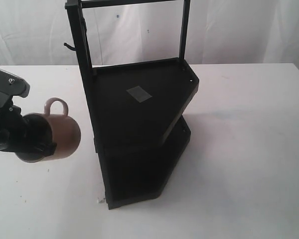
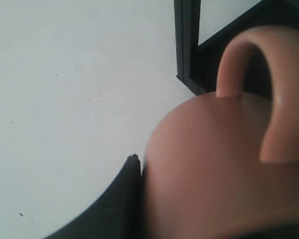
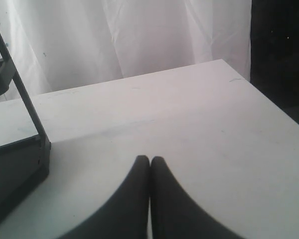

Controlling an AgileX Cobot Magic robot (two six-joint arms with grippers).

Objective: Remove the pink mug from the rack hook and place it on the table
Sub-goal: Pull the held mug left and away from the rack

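Note:
The pink mug lies tilted on its side with its loop handle up, held over the table left of the rack. My left gripper is shut on it at the rim end. In the left wrist view one black finger presses against the mug's wall; the other finger is hidden. The rack hook sticks out bare from the upright post, above and right of the mug. My right gripper is shut on nothing above the white tabletop and is out of the exterior view.
The tall black two-shelf rack stands mid-table, with a grey patch on its upper shelf. Its post foot is close beyond the mug. A rack corner lies beside the right gripper. White curtain behind; table edge nearby.

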